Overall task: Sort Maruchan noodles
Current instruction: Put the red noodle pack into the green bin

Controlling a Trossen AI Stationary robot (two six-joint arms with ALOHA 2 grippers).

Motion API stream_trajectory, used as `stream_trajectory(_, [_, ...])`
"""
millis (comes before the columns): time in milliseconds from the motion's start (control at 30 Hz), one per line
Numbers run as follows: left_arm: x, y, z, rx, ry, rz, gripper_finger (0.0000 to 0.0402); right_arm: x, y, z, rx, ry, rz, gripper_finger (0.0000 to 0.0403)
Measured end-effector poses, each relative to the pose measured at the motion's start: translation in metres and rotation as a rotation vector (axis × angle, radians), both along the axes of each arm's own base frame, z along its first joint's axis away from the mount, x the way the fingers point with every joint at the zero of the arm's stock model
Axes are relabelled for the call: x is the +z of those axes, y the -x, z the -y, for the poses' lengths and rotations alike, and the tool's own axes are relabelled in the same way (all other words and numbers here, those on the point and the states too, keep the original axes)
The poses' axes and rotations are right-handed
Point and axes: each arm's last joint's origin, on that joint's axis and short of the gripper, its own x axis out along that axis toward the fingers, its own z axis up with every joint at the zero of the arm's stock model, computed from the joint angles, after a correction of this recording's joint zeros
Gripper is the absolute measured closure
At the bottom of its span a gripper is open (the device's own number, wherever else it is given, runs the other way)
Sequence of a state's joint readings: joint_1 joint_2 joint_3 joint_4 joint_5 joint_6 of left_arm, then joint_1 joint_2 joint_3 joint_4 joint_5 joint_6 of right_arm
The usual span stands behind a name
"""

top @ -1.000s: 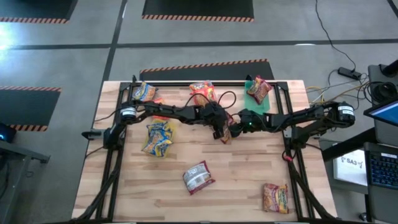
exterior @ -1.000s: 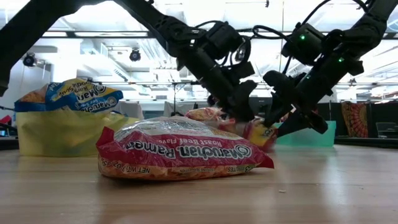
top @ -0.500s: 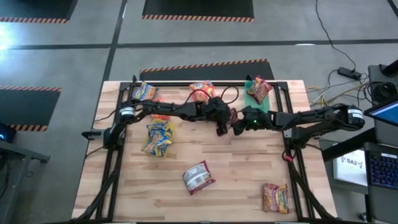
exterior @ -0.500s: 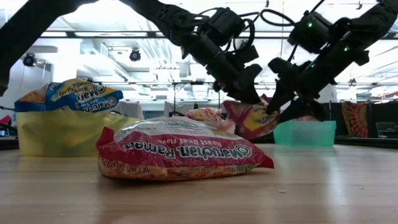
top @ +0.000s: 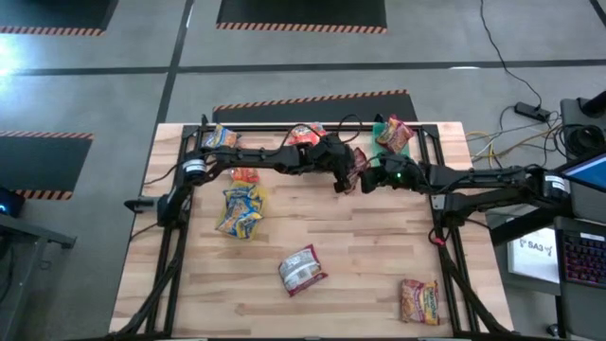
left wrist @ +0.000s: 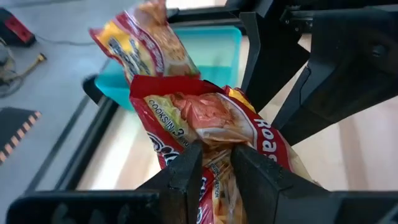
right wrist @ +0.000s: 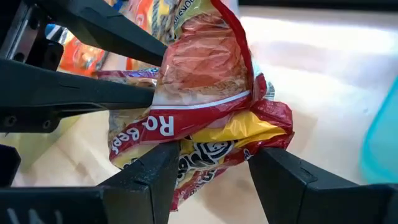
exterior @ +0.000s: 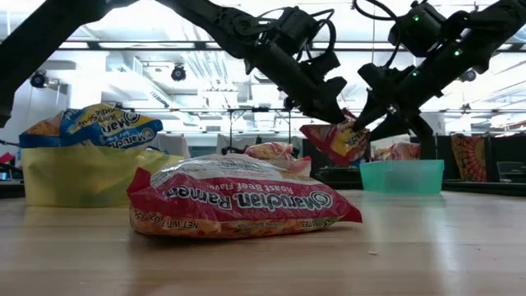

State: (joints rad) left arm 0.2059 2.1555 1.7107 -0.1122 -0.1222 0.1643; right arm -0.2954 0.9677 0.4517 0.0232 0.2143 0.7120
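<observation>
A dark red and yellow Maruchan packet [top: 358, 159] hangs in the air between both grippers, left of the green tub [top: 386, 152]; the low view shows the packet [exterior: 333, 141] clear of the table. My left gripper [left wrist: 214, 165] and my right gripper [right wrist: 211, 168] are both shut on it. Other packets lie flat on the table: yellow-and-blue [top: 240, 210], silvery [top: 302, 269], red [top: 418, 300], orange [top: 244, 175]. One packet [top: 396, 134] rests on the green tub. My left gripper pinches the packet's crinkled end [left wrist: 214, 146] between its two fingers, slanting down from the table's left. The packet is lifted clear and hangs tilted. My right gripper has the same packet's body [right wrist: 208, 149] between its fingers, one on each face, slanting down from the table's right.
A yellow tub [exterior: 82, 177] at the far left holds a yellow-and-blue packet [exterior: 107, 127]. More orange packets [top: 308, 135] sit at the far edge's middle. A red roast-beef packet [exterior: 238, 205] lies close to the low camera. The arms' black base rails run along both table sides.
Both grippers have risen together and moved toward the far edge and the green tub, staying shut on the red packet. The packet, which lay on the table a second ago, now hangs lifted clear between them.
</observation>
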Motion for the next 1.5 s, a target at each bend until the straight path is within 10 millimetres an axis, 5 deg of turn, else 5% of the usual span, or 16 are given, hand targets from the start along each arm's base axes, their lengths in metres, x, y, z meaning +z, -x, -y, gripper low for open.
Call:
stream_trajectory(667, [0.017,-0.004,-0.029,0.006,0.018,0.254,0.0324,0.043,0.0,0.017,-0.105,0.16,-0.207,0.0225])
stream_trajectory(867, [0.006,-0.012,-0.036,-0.029,0.091,0.349,0.0324,0.049,0.002,0.017,-0.108,0.172,-0.277,0.0225])
stream_trajectory(1500, [-0.005,-0.088,-0.057,-0.052,0.125,0.417,0.0324,0.058,0.037,0.016,-0.28,0.277,-0.545,0.0225])
